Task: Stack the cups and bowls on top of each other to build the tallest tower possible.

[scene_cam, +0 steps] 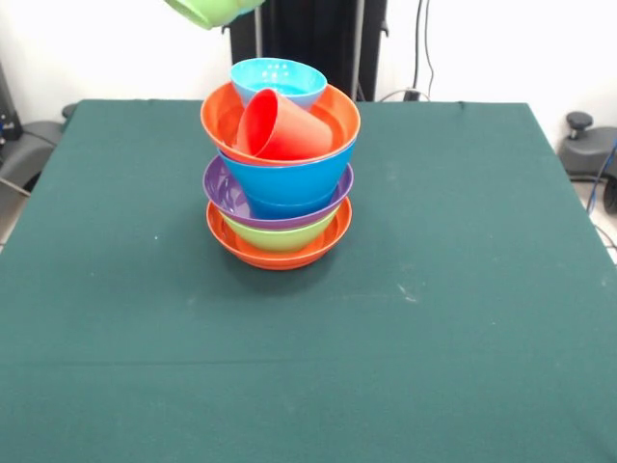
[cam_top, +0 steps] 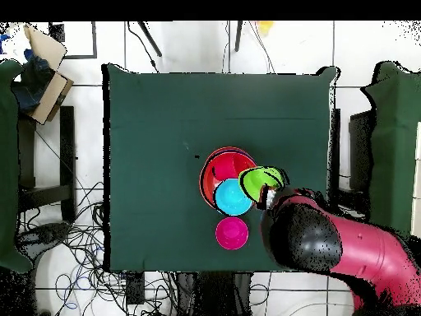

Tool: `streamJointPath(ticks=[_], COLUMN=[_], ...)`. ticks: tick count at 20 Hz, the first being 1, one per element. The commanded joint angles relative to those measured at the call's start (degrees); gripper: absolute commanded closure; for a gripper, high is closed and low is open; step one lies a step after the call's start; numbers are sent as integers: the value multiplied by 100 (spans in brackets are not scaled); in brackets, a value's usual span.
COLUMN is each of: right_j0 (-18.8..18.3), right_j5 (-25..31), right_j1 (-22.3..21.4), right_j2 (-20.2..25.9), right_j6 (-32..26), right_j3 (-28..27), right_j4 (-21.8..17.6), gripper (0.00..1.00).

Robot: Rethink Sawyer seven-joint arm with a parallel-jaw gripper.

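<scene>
The tower point(scene_cam: 280, 183) stands at the table's middle. From the bottom it has a wide orange bowl point(scene_cam: 280, 253), a green bowl point(scene_cam: 280, 234), a purple bowl point(scene_cam: 227, 193), a blue bowl point(scene_cam: 289, 178) and a second orange bowl point(scene_cam: 220, 116). The red cup point(scene_cam: 281, 127) lies on its side in that top bowl. A light blue bowl point(scene_cam: 280, 79) sits at its far side. A second green bowl point(scene_cam: 214, 10) hangs in the air above and left of the tower. In the overhead view my gripper point(cam_top: 265, 194) holds this green bowl point(cam_top: 261, 179) beside the tower point(cam_top: 215, 158).
A small magenta bowl point(cam_top: 232, 233) sits on the green table point(cam_top: 148, 123) between the tower and the robot's base. It is hidden in the front view. The red arm point(cam_top: 345, 247) reaches in from the lower right. A cardboard box point(cam_top: 48, 70) lies off the table.
</scene>
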Motion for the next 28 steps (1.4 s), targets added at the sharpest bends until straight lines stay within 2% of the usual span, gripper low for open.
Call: streamJointPath(ticks=[1, 6, 13, 28], right_j0=[105, 312, 766, 1311], right_j5=[-652, -921, -1416, -2096], right_j1=[110, 306, 842, 1470], right_j2=[-231, -440, -946, -1645], right_j6=[455, 648, 897, 851], right_j3=[1004, 983, 715, 466], right_j4=[-343, -524, -880, -947], gripper=[100, 100, 100, 100])
